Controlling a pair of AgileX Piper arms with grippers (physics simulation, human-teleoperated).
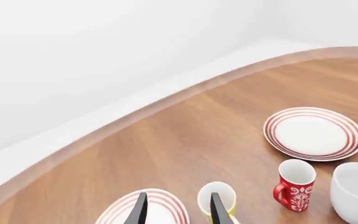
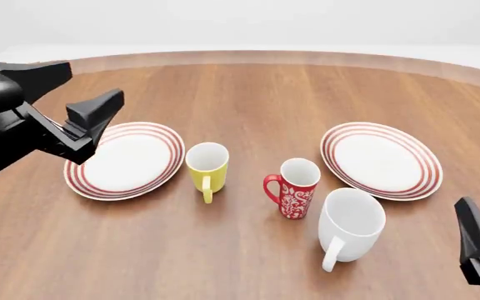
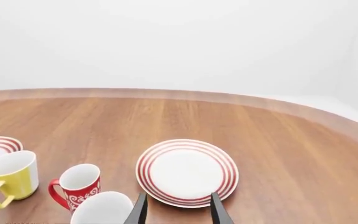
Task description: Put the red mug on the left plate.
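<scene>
The red mug (image 2: 294,187) with white floral pattern stands upright near the table's middle, its handle pointing left. It also shows in the wrist views, red mug (image 1: 296,186) and red mug (image 3: 79,186). The left plate (image 2: 152,134), white with red rings, lies bare to the left beyond the yellow mug. My left gripper (image 2: 97,80) hovers open over that plate's left side, well away from the red mug, and nothing is between its fingers (image 1: 140,209). My right gripper (image 3: 179,198) is open and holds nothing, low at the front right; one finger (image 2: 476,234) shows.
A yellow mug (image 2: 207,164) stands between the left plate and the red mug. A larger white mug (image 2: 352,225) sits close to the red mug's front right. The right plate (image 2: 419,153) lies behind it. The table's curved far edge (image 2: 265,56) runs across the back.
</scene>
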